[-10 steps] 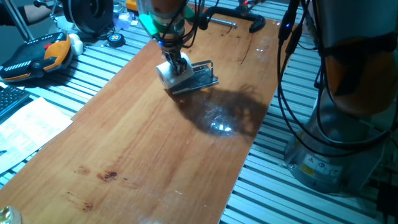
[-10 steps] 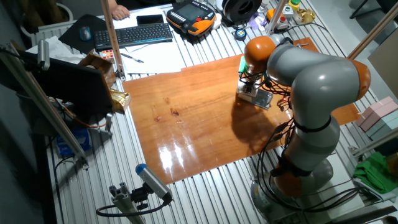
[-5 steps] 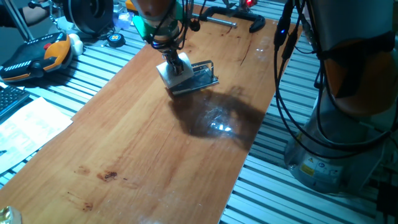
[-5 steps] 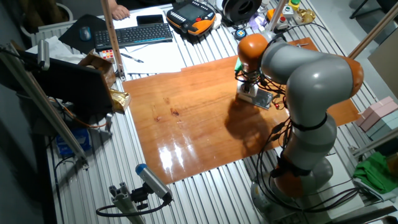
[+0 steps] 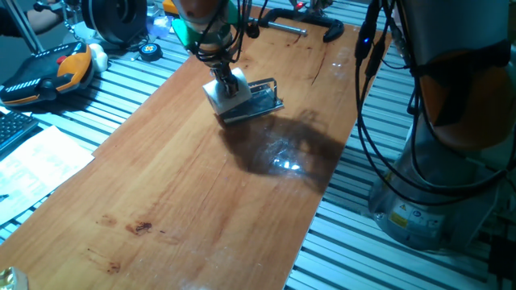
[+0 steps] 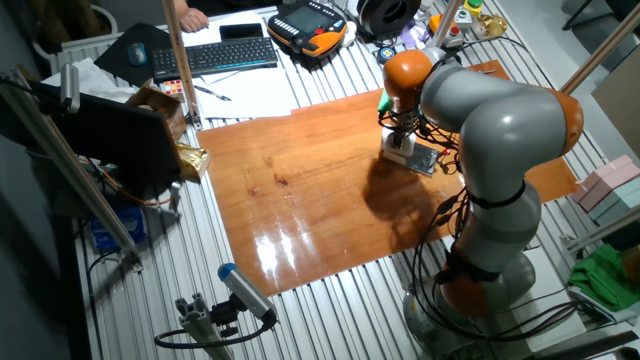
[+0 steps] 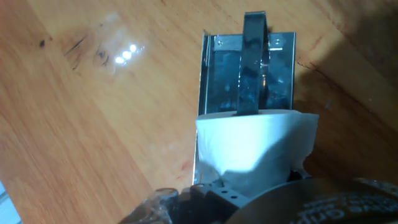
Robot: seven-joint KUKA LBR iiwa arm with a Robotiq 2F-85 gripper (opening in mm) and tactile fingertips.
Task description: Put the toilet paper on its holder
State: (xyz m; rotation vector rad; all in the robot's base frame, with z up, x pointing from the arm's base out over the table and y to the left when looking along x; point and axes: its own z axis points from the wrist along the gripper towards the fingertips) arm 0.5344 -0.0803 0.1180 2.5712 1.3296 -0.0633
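The toilet paper [image 5: 221, 96] is a small white roll. It sits at the left end of the holder [image 5: 260, 98], a dark grey plate with a shiny wire bar, on the far part of the wooden table. My gripper [image 5: 228, 84] comes down from above and is shut on the roll. In the other fixed view the gripper [image 6: 402, 141] is over the holder [image 6: 421, 159]. In the hand view the roll [image 7: 255, 149] fills the lower middle. The holder's bar [image 7: 252, 68] reaches across the holder plate [image 7: 217, 74].
A black clamp with a silver bar [image 5: 310, 28] lies at the table's far edge. An orange and black pendant [image 5: 48, 72] and papers [image 5: 36, 165] lie to the left. The arm's base [image 5: 435, 161] and cables stand at the right. A keyboard [image 6: 215, 55] sits beyond the table.
The arm and gripper have shifted slightly to the left with the roll over the last second. The holder has stayed in place. Almost nothing has moved in the last half second.
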